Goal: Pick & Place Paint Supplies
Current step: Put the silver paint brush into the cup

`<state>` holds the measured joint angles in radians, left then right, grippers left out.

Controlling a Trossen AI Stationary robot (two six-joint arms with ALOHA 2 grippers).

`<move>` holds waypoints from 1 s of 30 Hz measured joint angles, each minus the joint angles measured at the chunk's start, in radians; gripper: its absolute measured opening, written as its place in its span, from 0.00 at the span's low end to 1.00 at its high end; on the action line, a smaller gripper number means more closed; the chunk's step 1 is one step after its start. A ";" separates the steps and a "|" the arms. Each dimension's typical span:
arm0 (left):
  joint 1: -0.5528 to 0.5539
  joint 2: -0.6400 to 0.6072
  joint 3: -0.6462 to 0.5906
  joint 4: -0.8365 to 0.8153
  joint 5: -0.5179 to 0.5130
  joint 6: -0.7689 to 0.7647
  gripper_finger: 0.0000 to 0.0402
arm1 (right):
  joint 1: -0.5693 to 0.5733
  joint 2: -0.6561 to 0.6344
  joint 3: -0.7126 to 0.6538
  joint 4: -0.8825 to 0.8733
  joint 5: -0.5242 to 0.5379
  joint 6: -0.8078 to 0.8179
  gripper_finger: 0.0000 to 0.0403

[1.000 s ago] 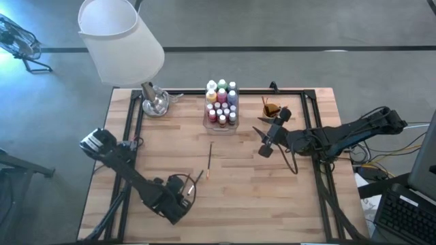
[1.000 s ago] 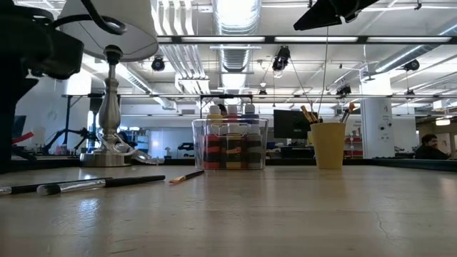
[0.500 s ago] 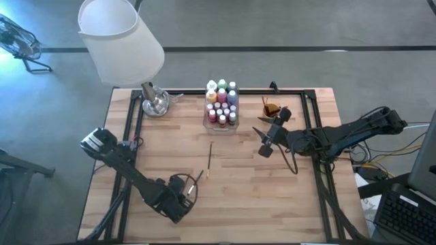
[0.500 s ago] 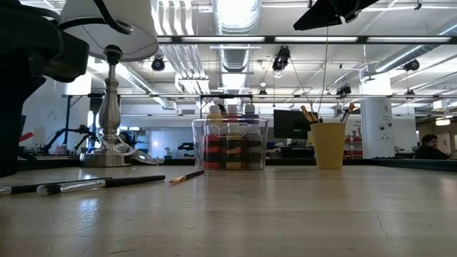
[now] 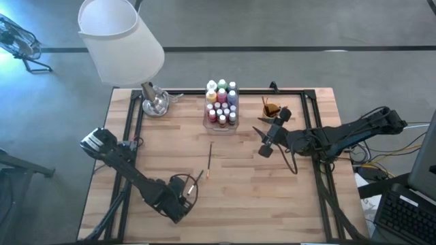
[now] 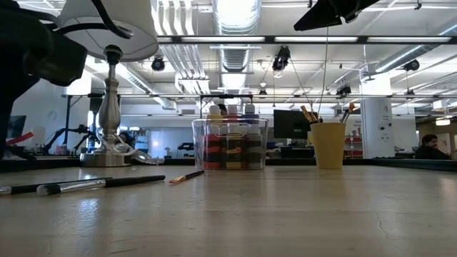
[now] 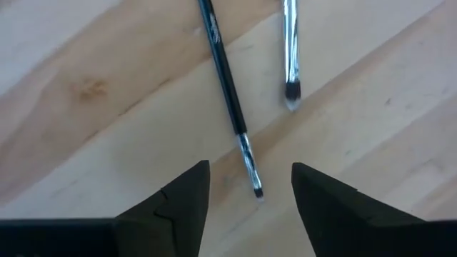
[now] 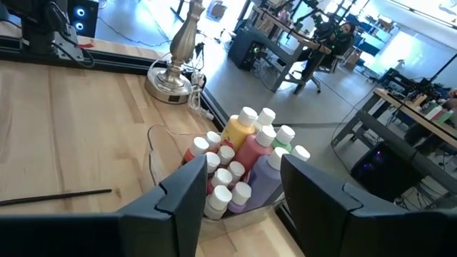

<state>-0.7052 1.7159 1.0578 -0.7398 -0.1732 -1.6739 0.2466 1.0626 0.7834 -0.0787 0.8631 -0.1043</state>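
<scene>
Pale wood table [image 5: 272, 197] lies under me. My left gripper [image 7: 250, 189] hangs over 2 paintbrushes [image 7: 223, 93], fingers apart, one bristle tip between them, nothing gripped. My right gripper [image 8: 235, 193], fingers apart and empty, faces the white-capped paint bottles [image 8: 239, 160] in their clear box [image 5: 221, 126].

Bare wood is lying open across the middle and near half of the tabletop [image 5: 272, 197], giving wide passage. Toward the far edge, a clear box [image 5: 222, 122] packed with paint bottles [image 5: 221, 102] is standing centrally, a lamp [image 5: 121, 42] is crowding the far left corner, and an orange cup [image 5: 272, 108] is standing right of the box. Loose paintbrushes [image 5: 209, 160] are lying left of centre.
</scene>
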 joint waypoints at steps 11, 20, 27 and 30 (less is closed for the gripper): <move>-0.010 0.006 0.000 0.033 0.019 -0.013 0.50 | 0.000 0.000 0.000 0.000 0.000 0.000 0.46; -0.015 0.058 0.002 0.057 0.050 -0.013 0.50 | 0.000 0.000 0.000 -0.019 0.000 0.000 0.40; -0.023 0.067 0.002 0.063 0.060 -0.028 0.50 | 0.000 0.000 0.000 -0.022 0.000 0.000 0.37; -0.026 0.068 0.002 0.068 0.062 -0.033 0.50 | 0.000 0.000 0.000 -0.022 0.000 0.000 0.35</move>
<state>-0.7312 1.7836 1.0599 -0.6721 -0.1108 -1.7070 0.2466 1.0626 0.7830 -0.1005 0.8631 -0.1043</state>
